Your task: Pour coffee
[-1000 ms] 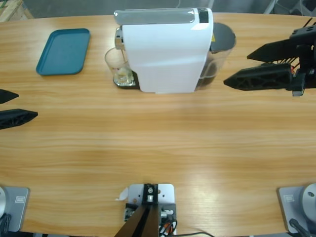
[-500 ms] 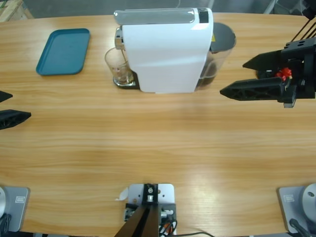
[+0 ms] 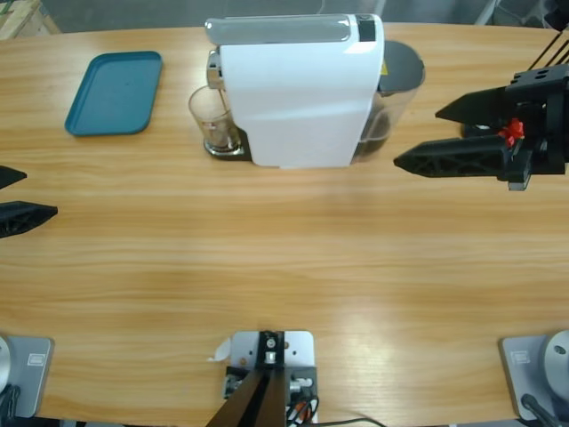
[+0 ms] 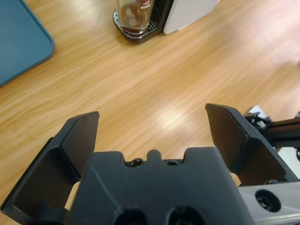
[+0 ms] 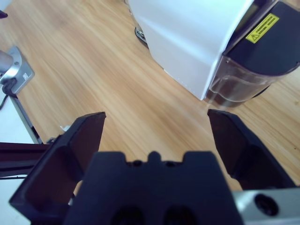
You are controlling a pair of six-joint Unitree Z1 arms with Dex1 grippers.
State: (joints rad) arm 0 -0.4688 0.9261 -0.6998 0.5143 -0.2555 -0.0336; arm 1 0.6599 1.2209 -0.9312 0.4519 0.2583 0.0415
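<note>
Coffee [image 4: 133, 29] sat in glass [image 3: 212, 120] under white machine [image 3: 298, 98]; left end effector [image 3: 13, 197] and right end effector [image 3: 427, 138] both spread apart, empty, above tabletop [image 3: 293, 258]

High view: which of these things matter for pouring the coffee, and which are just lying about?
Job:
glass with coffee
coffee machine
left gripper, open
right gripper, open

Lying about:
blue tray
</note>
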